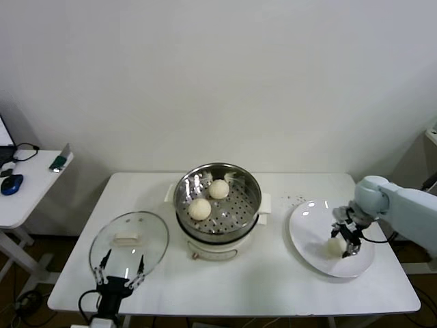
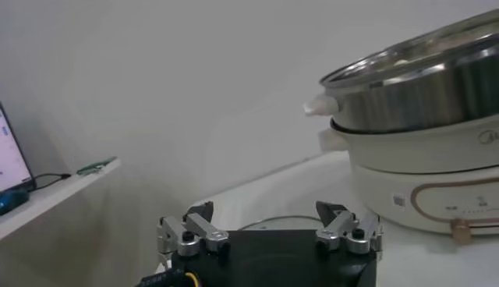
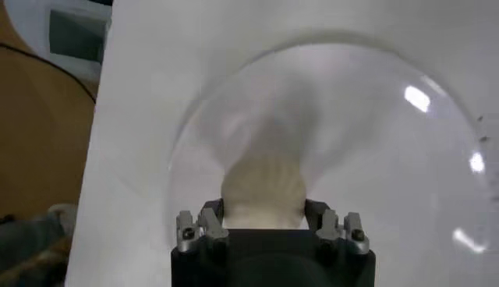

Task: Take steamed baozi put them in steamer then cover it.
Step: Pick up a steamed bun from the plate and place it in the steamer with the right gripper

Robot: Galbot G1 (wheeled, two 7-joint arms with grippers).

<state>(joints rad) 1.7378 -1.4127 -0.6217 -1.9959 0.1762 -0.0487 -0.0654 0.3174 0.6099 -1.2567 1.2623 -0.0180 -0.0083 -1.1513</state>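
Observation:
The steel steamer (image 1: 250,186) stands on its cream pot base mid-table, and its rim also shows in the left wrist view (image 2: 413,86). Two cream-white baozi lie inside it, one at the front left (image 1: 199,208) and one behind it (image 1: 218,188). Another baozi (image 1: 333,247) (image 3: 262,187) hangs just over the white plate (image 1: 307,225) at the right. My right gripper (image 1: 345,240) (image 3: 263,212) is shut on that baozi, a finger pressed against each side. My left gripper (image 1: 120,270) (image 2: 270,218) hangs open at the table's front left, over the near edge of the glass lid (image 1: 129,239).
A white side desk (image 1: 27,188) with a blue mouse and a small device stands at the far left. The plate's rim (image 3: 179,148) lies close to the table's right edge.

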